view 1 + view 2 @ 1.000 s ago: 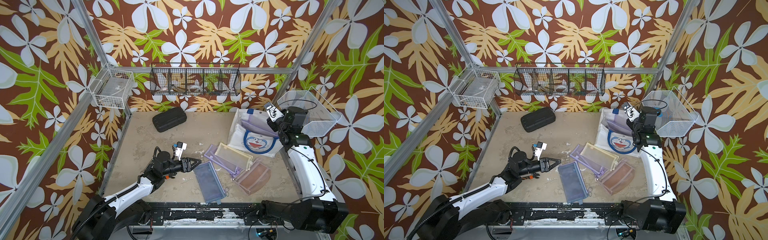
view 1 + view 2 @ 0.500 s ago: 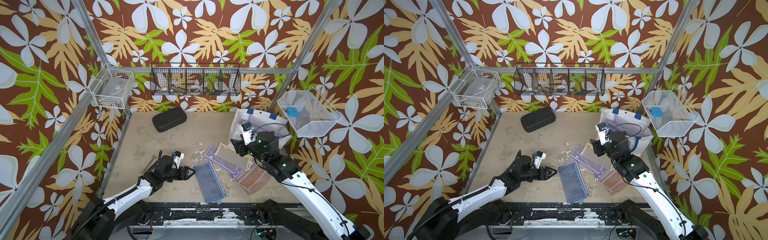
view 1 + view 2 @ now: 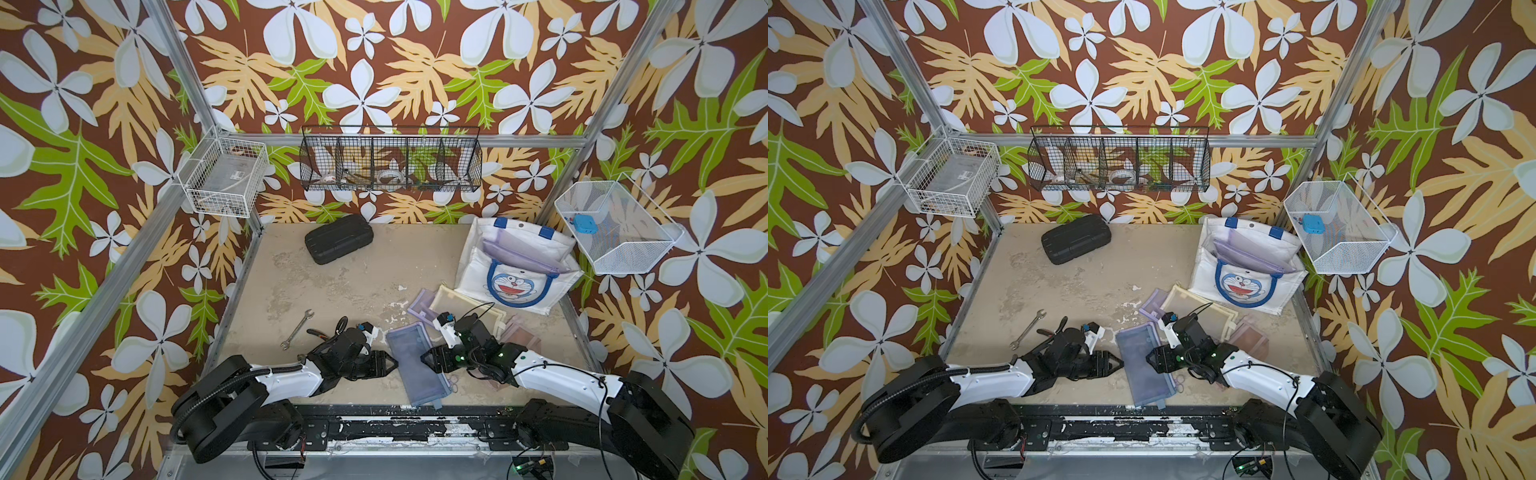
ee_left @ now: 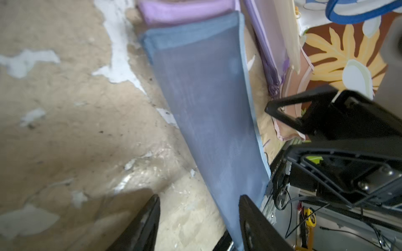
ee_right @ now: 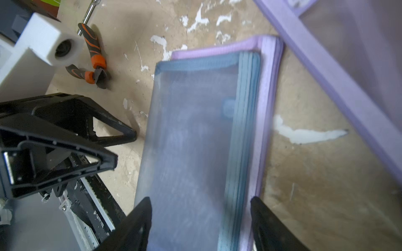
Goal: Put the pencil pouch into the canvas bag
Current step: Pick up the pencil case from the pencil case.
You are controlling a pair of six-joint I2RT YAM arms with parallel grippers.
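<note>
**Changes over the last second.** My right arm has left the canvas bag (image 3: 476,270) at the far right corner and come down low at the front of the table (image 3: 332,286). My left arm has drawn back toward the front edge, uncovering a wrench (image 3: 297,328) that it was hiding. My two grippers now face each other across the blue mesh pencil pouch (image 3: 415,368). The pouch has not shifted: it lies flat at the front centre of the table, well apart from the bag.

**Left gripper** (image 4: 199,197): the jaws stand apart with a clear gap and grip nothing. The pouch's long edge runs down beside one finger; I cannot tell whether they touch.

**Right gripper** (image 5: 200,200): the jaws stand wide and grip nothing, with the pouch showing in the gap between them.

**Bag:** its mouth is open, and a lilac pouch (image 3: 519,249) is propped in it.

**Hard to make out:**
- Both wrist views are blurred and cut my fingers off at the frame edge.
- In the right wrist view a lilac border runs along the blue pouch; I cannot tell whether that is another pouch beneath it.
- In both top views my left arm hides most of the orange-handled pliers (image 5: 93,54).
- In both top views my right arm covers part of a pink pouch (image 3: 521,332).
</note>
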